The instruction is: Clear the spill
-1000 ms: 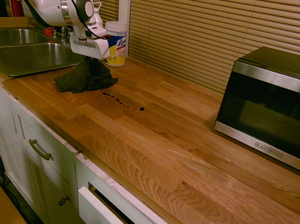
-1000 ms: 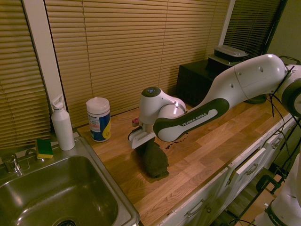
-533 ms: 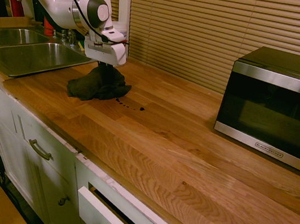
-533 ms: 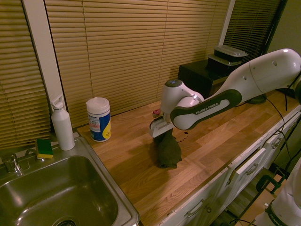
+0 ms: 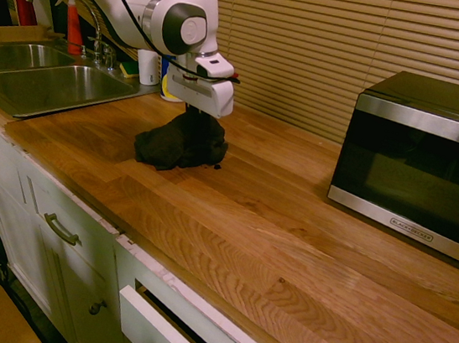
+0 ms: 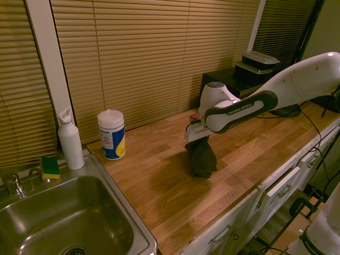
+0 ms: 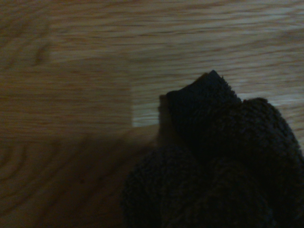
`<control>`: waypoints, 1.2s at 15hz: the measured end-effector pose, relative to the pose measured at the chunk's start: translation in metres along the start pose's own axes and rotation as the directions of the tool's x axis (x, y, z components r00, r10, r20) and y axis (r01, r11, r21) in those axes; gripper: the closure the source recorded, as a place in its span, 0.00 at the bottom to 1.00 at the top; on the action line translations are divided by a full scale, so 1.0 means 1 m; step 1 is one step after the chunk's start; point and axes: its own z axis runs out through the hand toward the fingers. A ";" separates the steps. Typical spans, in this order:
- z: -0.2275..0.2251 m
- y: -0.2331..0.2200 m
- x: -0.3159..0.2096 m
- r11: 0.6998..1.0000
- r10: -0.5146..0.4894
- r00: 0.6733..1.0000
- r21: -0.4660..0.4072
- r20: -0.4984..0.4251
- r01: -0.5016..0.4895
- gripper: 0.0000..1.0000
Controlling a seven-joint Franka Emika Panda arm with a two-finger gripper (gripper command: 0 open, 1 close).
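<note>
A dark grey-black cloth rag [image 5: 180,145] lies bunched on the wooden counter [image 5: 289,230], and my gripper [image 5: 194,116] comes down onto its top, shut on it. From the other side the rag [image 6: 202,158] hangs below the gripper [image 6: 197,142] and rests on the wood. The spill is hidden; the rag sits where the dark trail ran. The wrist view shows the rag [image 7: 223,161] from close by against bare wood.
A black microwave [image 5: 421,163] stands at the counter's right end. The steel sink [image 5: 46,84] lies to the left, with a wipes canister [image 6: 111,134], a white bottle [image 6: 70,139] and a sponge [image 6: 50,167] around it. The counter's front edge drops to white drawers [image 5: 61,230].
My gripper has dragged the rag along the counter away from the sink toward the microwave. The dark trail, visible beside the rag earlier, is now covered by it.
</note>
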 end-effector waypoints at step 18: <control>0.010 0.064 0.043 0.999 0.019 0.999 0.040 0.036 -0.020 1.00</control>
